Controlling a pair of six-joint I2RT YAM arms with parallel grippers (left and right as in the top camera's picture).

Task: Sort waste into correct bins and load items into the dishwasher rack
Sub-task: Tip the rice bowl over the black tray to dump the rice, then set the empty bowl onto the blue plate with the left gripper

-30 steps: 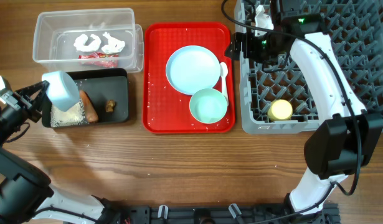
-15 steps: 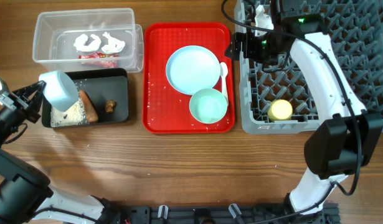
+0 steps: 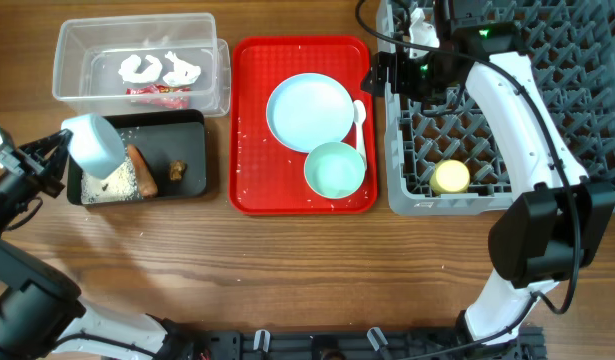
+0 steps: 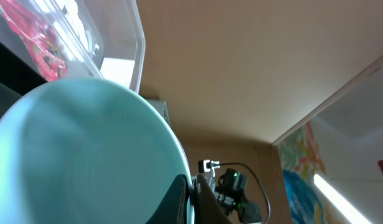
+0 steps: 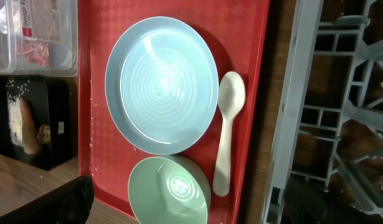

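Note:
My left gripper [image 3: 49,160] is shut on the rim of a light blue cup [image 3: 94,143] and holds it tilted over the left end of the black tray [image 3: 192,122]. The tray holds rice [image 3: 109,186], a sausage [image 3: 142,170] and a brown scrap [image 3: 176,170]. In the left wrist view the cup [image 4: 79,155] fills the lower left of the frame, with my fingers [image 4: 190,200] pinched on its rim. My right gripper [image 3: 389,75] is open and empty above the left edge of the dish rack [image 3: 395,150]. Its wrist view shows its jaws [image 5: 191,208] spread above the blue plate [image 5: 161,84], white spoon [image 5: 227,134] and green bowl [image 5: 169,190].
A clear bin [image 3: 67,45] at the back left holds crumpled white tissue [image 3: 162,68] and a red wrapper [image 3: 159,95]. The red tray [image 3: 249,160] carries the plate [image 3: 309,112], spoon [image 3: 359,120] and bowl [image 3: 335,170]. A yellow cup [image 3: 450,177] sits in the rack.
My left gripper has kept the blue cup almost still over the black tray. The right arm has not moved.

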